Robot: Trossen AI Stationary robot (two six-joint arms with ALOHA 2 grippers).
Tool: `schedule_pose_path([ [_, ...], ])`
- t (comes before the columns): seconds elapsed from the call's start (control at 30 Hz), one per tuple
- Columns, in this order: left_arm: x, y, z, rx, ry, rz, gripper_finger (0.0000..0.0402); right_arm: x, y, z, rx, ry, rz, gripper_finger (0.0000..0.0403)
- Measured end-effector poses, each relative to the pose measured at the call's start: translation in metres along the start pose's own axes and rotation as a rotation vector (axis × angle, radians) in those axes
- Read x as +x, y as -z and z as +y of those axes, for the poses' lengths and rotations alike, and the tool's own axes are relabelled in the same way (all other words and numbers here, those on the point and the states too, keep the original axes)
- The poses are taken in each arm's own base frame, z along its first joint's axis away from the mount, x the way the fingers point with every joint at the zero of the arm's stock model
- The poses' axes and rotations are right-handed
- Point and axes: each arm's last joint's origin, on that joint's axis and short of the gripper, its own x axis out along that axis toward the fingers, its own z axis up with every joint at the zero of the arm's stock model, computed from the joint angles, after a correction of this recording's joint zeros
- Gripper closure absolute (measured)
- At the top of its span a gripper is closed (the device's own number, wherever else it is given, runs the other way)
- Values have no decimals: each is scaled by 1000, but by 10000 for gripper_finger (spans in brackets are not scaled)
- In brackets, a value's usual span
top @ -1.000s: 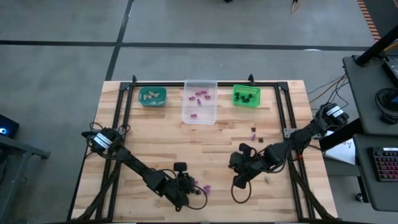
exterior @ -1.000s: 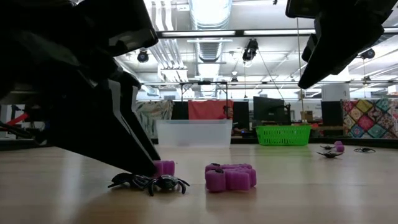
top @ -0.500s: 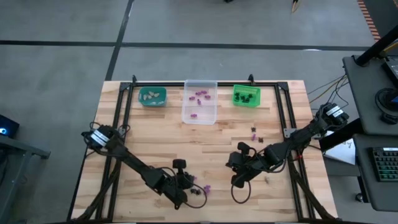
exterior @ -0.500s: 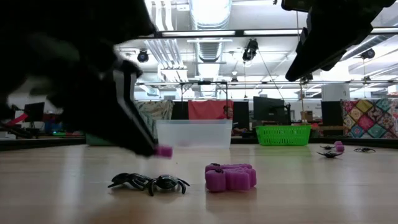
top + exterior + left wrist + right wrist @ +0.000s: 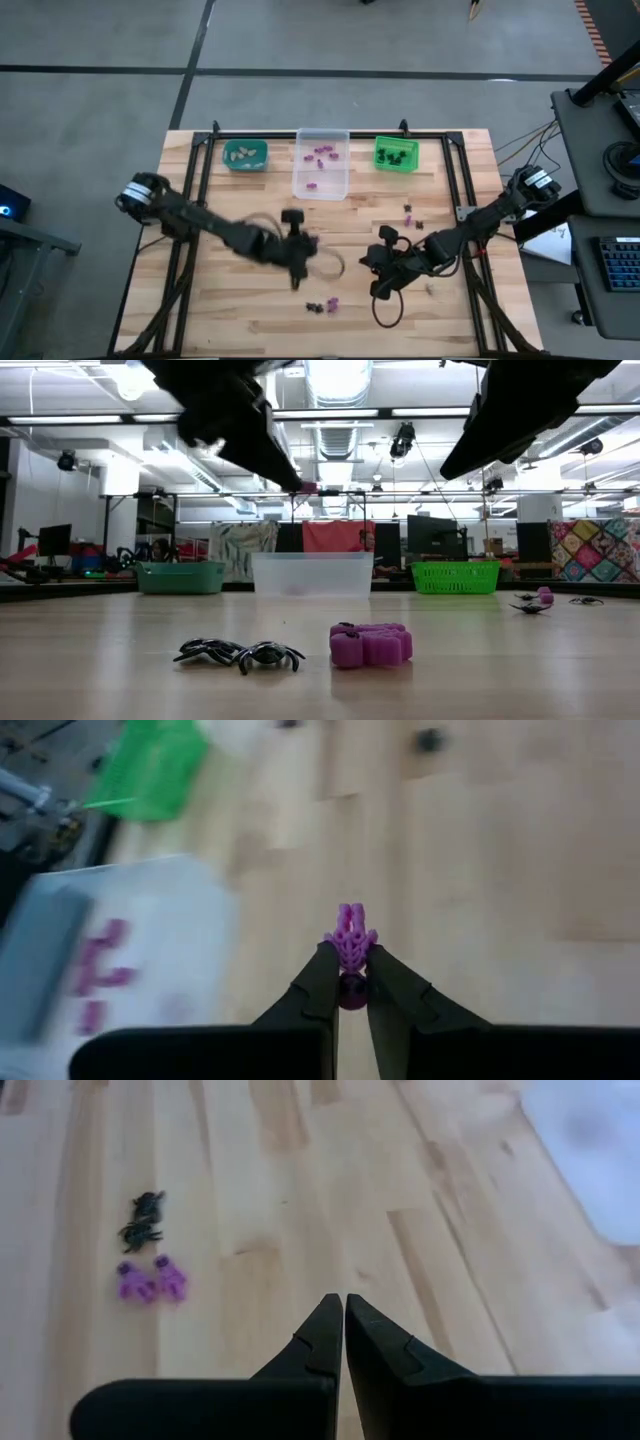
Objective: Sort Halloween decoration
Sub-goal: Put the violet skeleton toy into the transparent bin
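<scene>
Your left tool [image 5: 348, 982] has just lifted off the surface [image 5: 250, 195], pinching a purple trinket [image 5: 350, 938], heading for the clear bin [image 5: 321, 180]. Right tool [image 5: 344, 1312], pressed together and empty, hovers near the remaining trinkets [image 5: 322, 305].

Overhead camera straight down, low camera level across the table [image 5: 240, 200], both sharing its purple trinket [image 5: 370, 645].

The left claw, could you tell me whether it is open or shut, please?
Shut: the left claw pinches a purple trinket between its fingers.
</scene>
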Motion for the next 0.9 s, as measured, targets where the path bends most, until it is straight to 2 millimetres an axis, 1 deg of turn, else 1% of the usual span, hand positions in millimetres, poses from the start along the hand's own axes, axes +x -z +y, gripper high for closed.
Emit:
schedule_pose_path([
  [0.1,14,-3,45,6,-24,26,394,2,-2,-4,-15,15,-2,394],
  [0.2,34,0,95,-26,-42,41,394,5,-6,-10,-9,31,-4,394],
  [0.27,48,6,128,-55,-41,45,394,7,-8,-14,-3,42,-5,394],
  [0.37,70,17,173,-127,-7,-7,394,9,-10,-19,-4,56,-5,394],
  [0.43,83,24,201,-196,21,-75,394,11,-12,-22,-3,65,-6,394],
  [0.53,99,41,238,-318,47,-99,394,12,-14,-26,-3,75,-10,394],
  [0.6,107,50,257,-399,55,-95,394,14,-16,-29,-13,82,-10,394],
  [0.7,121,62,275,-508,67,-78,394,16,-18,-34,-21,96,-10,394],
  [0.8,134,67,283,-558,67,-50,394,18,-21,-40,-16,113,-10,394],
  [0.9,143,65,287,-568,71,-18,385,21,-23,-47,3,130,-12,394],
])
